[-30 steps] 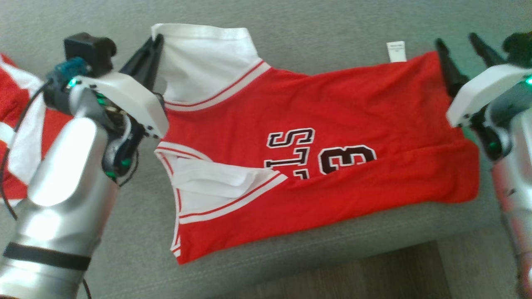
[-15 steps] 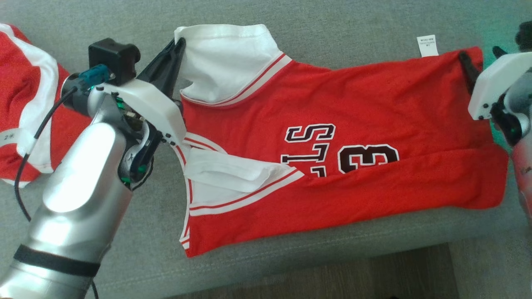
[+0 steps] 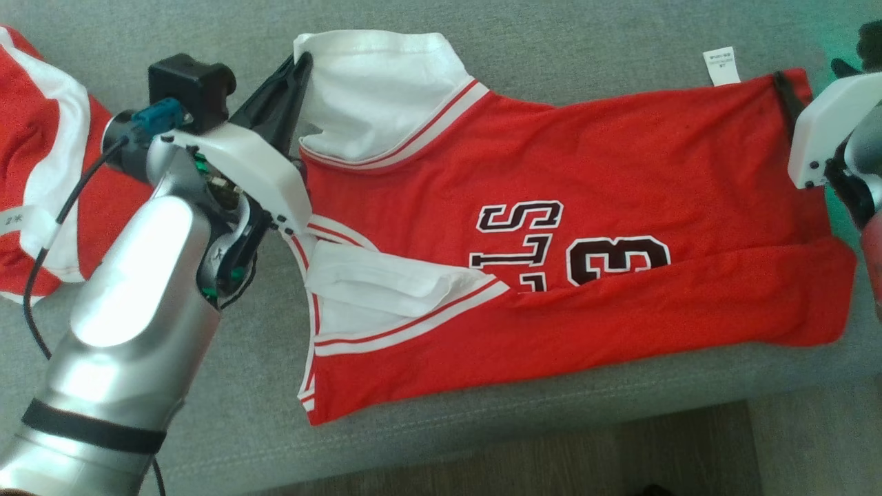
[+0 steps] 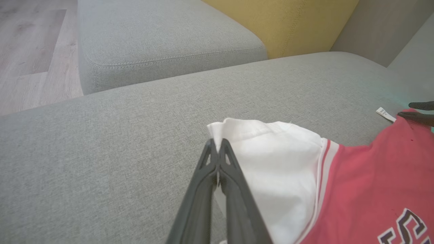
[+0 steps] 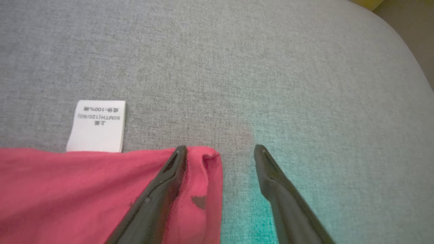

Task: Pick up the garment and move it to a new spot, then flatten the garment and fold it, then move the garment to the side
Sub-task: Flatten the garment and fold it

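The garment (image 3: 551, 227) is a red jersey with white shoulders and black lettering, spread sideways on the grey sofa seat (image 3: 551, 41). My left gripper (image 3: 303, 60) is shut on the corner of the white shoulder (image 4: 271, 159), its tips (image 4: 217, 145) pinching the fabric edge. My right gripper (image 3: 813, 72) is open at the far red hem corner (image 5: 210, 159). One of its fingers (image 5: 162, 189) lies on the red cloth and the other rests on bare cushion, so the corner sits between them. The jersey's near edge is folded up over the lettering.
A second red and white garment (image 3: 41, 172) lies on the seat behind my left arm. A white care label (image 5: 96, 127) sticks out of the hem beside my right gripper. The seat's front edge and wooden floor (image 3: 551, 461) run along the bottom. A yellow cushion (image 4: 288, 23) stands behind.
The head camera has shifted, sliding the whole scene right. My right gripper has moved in over the hem corner, one finger now on the red cloth. The left gripper stays shut on the white shoulder.
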Controlling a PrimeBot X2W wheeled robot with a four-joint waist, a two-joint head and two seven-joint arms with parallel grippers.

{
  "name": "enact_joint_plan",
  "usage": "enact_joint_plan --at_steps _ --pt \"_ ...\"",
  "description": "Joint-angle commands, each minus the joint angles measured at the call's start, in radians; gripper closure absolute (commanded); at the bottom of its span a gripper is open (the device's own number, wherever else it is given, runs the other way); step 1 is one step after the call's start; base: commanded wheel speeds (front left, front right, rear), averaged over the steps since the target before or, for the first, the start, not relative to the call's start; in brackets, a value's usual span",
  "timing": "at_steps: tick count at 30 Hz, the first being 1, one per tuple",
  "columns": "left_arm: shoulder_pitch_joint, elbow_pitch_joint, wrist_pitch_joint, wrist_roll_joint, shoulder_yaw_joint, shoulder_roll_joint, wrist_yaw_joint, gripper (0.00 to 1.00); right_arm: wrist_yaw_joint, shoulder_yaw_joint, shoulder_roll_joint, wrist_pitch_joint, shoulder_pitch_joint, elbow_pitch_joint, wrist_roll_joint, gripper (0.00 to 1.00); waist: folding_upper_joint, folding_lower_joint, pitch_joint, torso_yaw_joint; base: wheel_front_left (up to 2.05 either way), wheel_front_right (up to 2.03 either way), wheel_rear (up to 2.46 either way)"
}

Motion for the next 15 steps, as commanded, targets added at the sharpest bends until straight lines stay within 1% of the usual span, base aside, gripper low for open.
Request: enact_joint_plan --at_steps 1,5,6,7,8,15 --pt "-0.048 -0.032 0.002 0.004 0.03 0.036 0.004 1.0 0.0 0.018 -0.008 -0.006 -0.007 -0.006 -0.006 0.0 0.0 0.0 0.003 0.002 0.0 0.0 0.0" --pt "-0.055 -0.029 0.001 0.002 0.029 0.038 0.004 1.0 0.0 0.04 -0.001 -0.002 -0.014 0.027 -0.003 0.0 0.0 0.0 0.009 0.005 0.0 0.0 0.0" --pt "-0.056 -0.028 0.0 0.001 0.029 0.039 0.005 1.0 0.0 0.046 0.003 0.002 -0.014 0.036 0.002 0.14 0.0 0.0 0.009 0.005 0.0 0.0 0.0" --pt "-0.056 -0.028 0.0 0.001 0.029 0.04 0.005 1.0 0.0 0.054 0.005 0.004 -0.015 0.042 0.007 0.6 0.0 0.0 0.009 0.005 0.0 0.0 0.0" --pt "-0.057 -0.027 -0.001 0.0 0.03 0.04 0.006 1.0 0.0 0.061 0.006 0.004 -0.016 0.047 0.011 1.0 0.0 0.0 0.009 0.004 0.0 0.0 0.0" --pt "-0.056 -0.017 -0.005 -0.005 0.032 0.046 0.014 1.0 0.0 0.107 -0.004 -0.027 -0.014 0.067 0.037 1.0 0.0 0.0 -0.003 -0.004 0.0 0.0 0.0"
